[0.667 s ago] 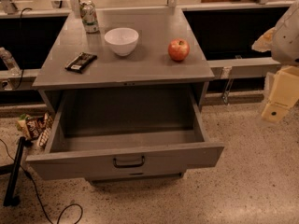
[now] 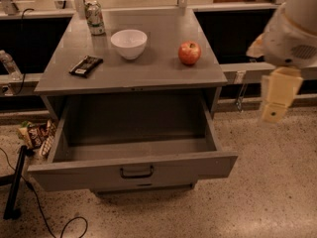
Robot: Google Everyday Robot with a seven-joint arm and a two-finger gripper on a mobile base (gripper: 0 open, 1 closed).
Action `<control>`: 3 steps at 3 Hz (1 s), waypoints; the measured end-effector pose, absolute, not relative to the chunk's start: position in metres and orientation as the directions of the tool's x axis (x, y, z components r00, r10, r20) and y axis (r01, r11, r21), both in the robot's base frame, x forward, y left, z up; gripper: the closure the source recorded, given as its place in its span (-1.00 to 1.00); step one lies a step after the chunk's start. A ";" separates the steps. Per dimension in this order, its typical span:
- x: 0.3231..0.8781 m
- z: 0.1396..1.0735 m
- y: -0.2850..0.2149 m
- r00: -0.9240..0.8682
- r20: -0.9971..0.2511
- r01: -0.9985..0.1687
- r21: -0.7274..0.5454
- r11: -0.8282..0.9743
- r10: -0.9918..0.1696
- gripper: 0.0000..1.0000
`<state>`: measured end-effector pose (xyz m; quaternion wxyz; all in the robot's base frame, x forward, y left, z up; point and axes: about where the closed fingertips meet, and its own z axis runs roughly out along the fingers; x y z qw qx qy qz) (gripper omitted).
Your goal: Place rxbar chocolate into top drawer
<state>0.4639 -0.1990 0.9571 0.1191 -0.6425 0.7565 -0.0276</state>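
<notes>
The rxbar chocolate [image 2: 86,66], a flat black bar with a small white label, lies on the left of the grey cabinet top [image 2: 148,73]. The top drawer [image 2: 133,170] is pulled wide open below it, its inside bare, with a dark handle at the centre of its front panel. My gripper [image 2: 275,97] hangs on the white arm at the right edge of the view, beside the cabinet's right side and well above the drawer opening. It is far from the bar and holds nothing that I can see.
On the cabinet top stand a white bowl [image 2: 129,43], a red apple [image 2: 189,52] and a green can [image 2: 94,18]. Colourful snack packets [image 2: 34,133] lie on the floor at the left. A black cable and stand [image 2: 15,182] are at the lower left.
My arm and gripper have moved a little to the left, nearer the cabinet's right side. The bar, drawer and other objects have not moved.
</notes>
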 end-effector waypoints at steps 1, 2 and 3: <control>0.533 0.912 -0.143 0.046 -0.075 -0.990 -0.136 -0.035 -0.996 -1.00; 0.536 0.911 -0.141 0.049 -0.078 -0.989 -0.143 -0.038 -0.996 -1.00; 0.547 0.918 -0.132 0.075 -0.091 -0.982 -0.181 -0.058 -0.993 -1.00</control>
